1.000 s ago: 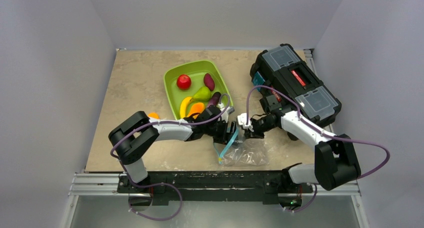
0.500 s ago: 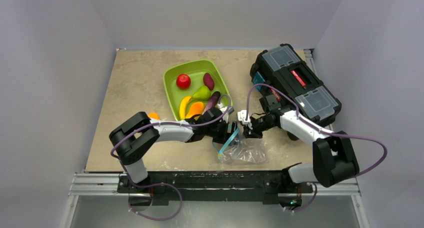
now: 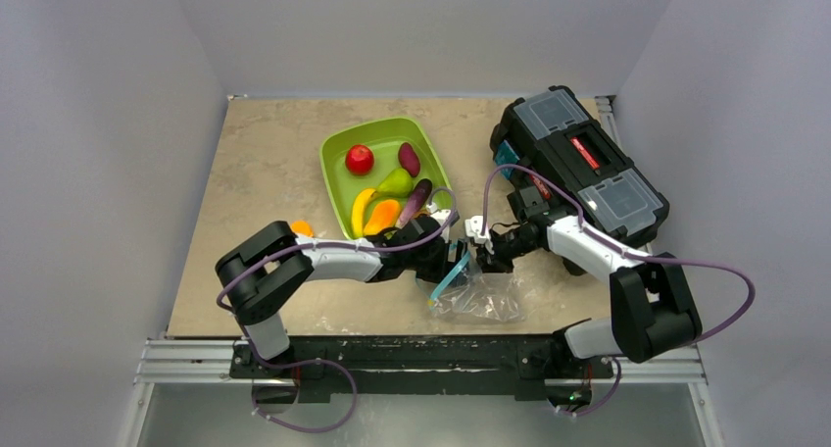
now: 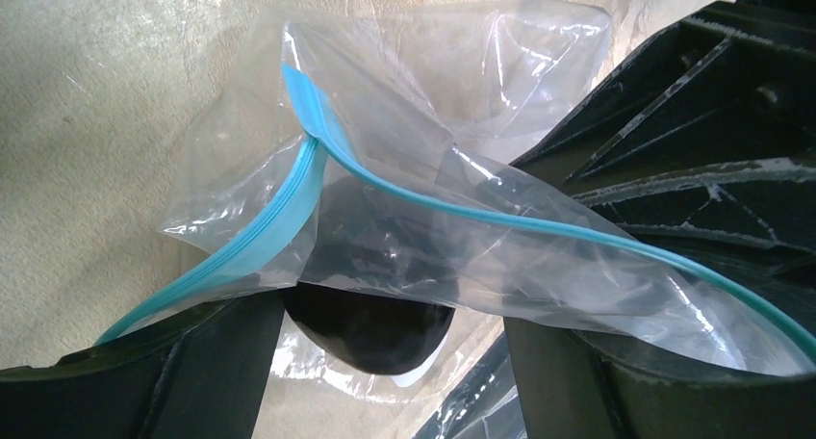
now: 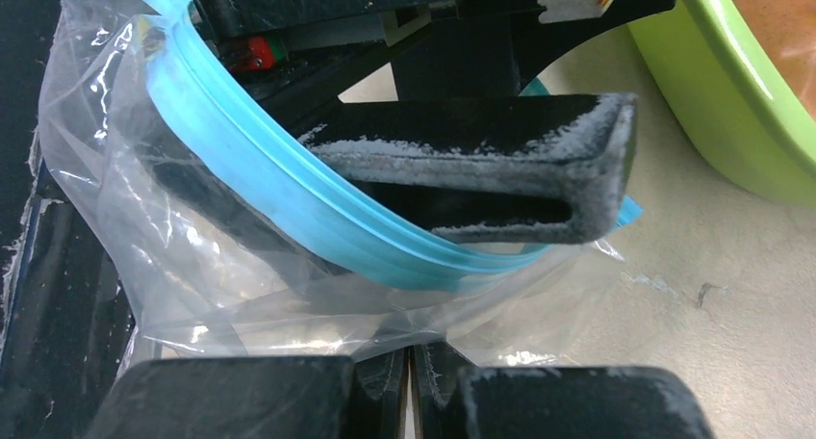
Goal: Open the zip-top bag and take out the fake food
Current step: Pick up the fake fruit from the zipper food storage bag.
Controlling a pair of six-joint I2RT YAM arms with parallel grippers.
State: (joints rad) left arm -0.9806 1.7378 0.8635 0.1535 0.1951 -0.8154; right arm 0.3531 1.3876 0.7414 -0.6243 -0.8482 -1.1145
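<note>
The zip-top bag (image 3: pixel 487 296) lies at the table's near middle, its blue zip strip (image 4: pixel 281 216) parted. My left gripper (image 3: pixel 452 265) is open at the bag's mouth, which drapes over its fingers, with a dark rounded piece (image 4: pixel 370 316) inside the bag between them. One left finger (image 5: pixel 481 174) reaches into the mouth. My right gripper (image 3: pixel 481 255) is shut on the bag's clear plastic (image 5: pixel 289 304) just below the zip. In the green tray (image 3: pixel 333 149) lie a red apple (image 3: pixel 360 159), maroon piece (image 3: pixel 410 159), green pear (image 3: pixel 395 182), banana (image 3: pixel 362 210), orange piece (image 3: pixel 384 213) and eggplant (image 3: pixel 418 193).
A black toolbox (image 3: pixel 578 163) stands at the right, just behind my right arm. A small orange block (image 3: pixel 301 226) sits beside my left arm. The tray's rim (image 5: pixel 731 102) is close to the bag on its far side.
My left gripper has slid slightly right and nearer into the bag's mouth. The zip strip has shifted with it. My right gripper keeps its hold on the bag.
</note>
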